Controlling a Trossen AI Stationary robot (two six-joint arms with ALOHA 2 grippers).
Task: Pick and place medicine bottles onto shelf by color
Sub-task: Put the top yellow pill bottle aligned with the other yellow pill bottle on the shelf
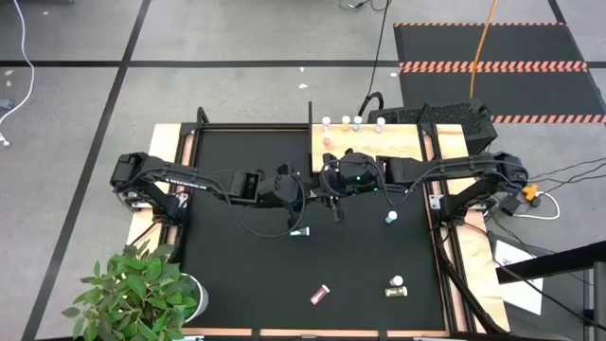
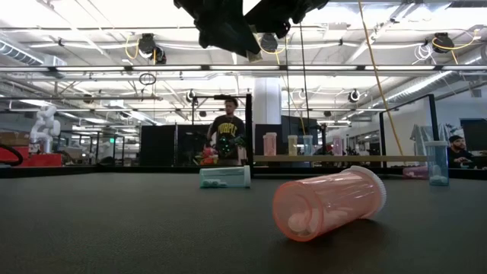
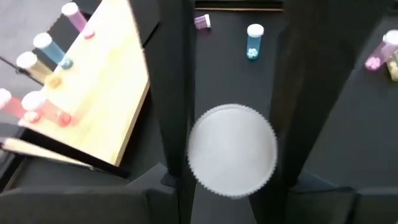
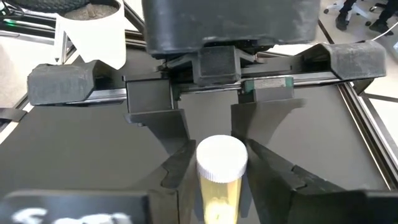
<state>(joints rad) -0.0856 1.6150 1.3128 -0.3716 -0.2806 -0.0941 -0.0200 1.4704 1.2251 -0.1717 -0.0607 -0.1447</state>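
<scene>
A yellow bottle (image 4: pixel 221 163) is held above the middle of the black worktop (image 1: pixel 237 265), just off the shelf's near corner, where the two arms meet. The left pincer (image 1: pixel 294 185) is closed narrowly on the bottle at its white cap. The right pincer (image 1: pixel 327 182), set close against it from the other side, grips the bottle too. To the right, the light wooden shelf (image 1: pixel 398 144) is seen with several bottles (image 3: pixel 50 50) already stood along its far edge. Six are yet to be placed: a teal bottle (image 1: pixel 300 232), a pink bottle and a purple bottle lying down, a blue bottle (image 1: pixel 390 218) and a pink bottle upright, and a yellow-green bottle (image 1: pixel 396 289) near the front. The task is judged to be roughly half done.
</scene>
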